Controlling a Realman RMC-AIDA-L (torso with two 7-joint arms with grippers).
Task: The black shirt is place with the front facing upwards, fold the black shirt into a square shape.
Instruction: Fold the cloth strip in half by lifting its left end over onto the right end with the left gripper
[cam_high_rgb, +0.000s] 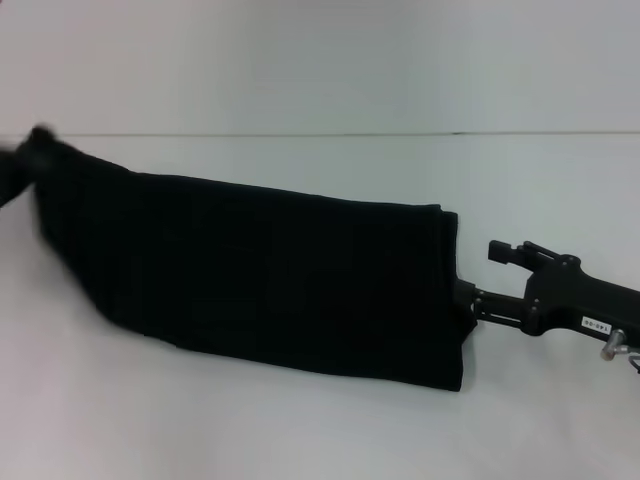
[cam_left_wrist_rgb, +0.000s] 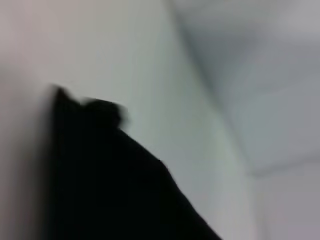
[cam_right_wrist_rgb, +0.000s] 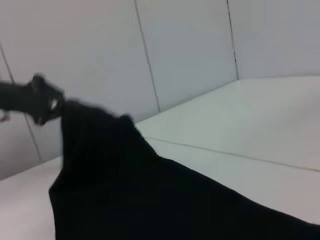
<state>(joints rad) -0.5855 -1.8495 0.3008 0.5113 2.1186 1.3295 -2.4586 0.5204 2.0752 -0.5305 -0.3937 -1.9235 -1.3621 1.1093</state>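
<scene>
The black shirt (cam_high_rgb: 270, 285) stretches long left-to-right, clamped by left end effector (cam_high_rgb: 35, 150), with right end effector (cam_high_rgb: 468, 300) open.

Shirt (cam_high_rgb: 260, 280) spans between both end effectors, seemingly.
</scene>
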